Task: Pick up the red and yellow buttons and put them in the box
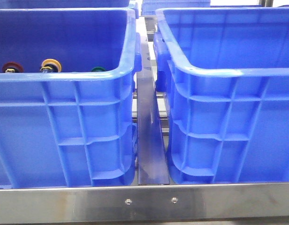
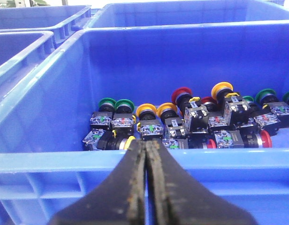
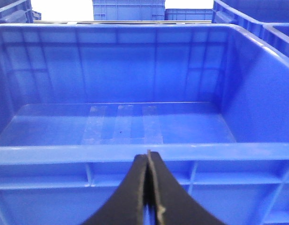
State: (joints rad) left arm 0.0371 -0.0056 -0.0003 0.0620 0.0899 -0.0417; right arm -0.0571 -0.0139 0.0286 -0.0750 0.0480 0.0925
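Two bright-blue crates stand side by side. The left crate (image 1: 64, 77) (image 2: 50, 159) holds several push buttons. A dark red cap (image 1: 12, 67) and an orange-yellow cap (image 1: 51, 64) peek over its near rim in the front view. In the left wrist view several red and yellow buttons (image 2: 222, 90) lie among green ones. The right crate (image 1: 229, 72) (image 3: 64, 154) holds nothing. My left gripper (image 2: 146, 143) is shut and empty, just outside the left crate's near rim. My right gripper (image 3: 148, 155) is shut and empty, before the right crate's near rim. Neither gripper shows in the front view.
A green cap (image 1: 98, 69) shows beside the yellow one. A dark blue strip (image 1: 151, 140) runs between the crates. A steel rail (image 1: 144, 201) crosses in front. More blue crates (image 2: 22, 28) stand behind.
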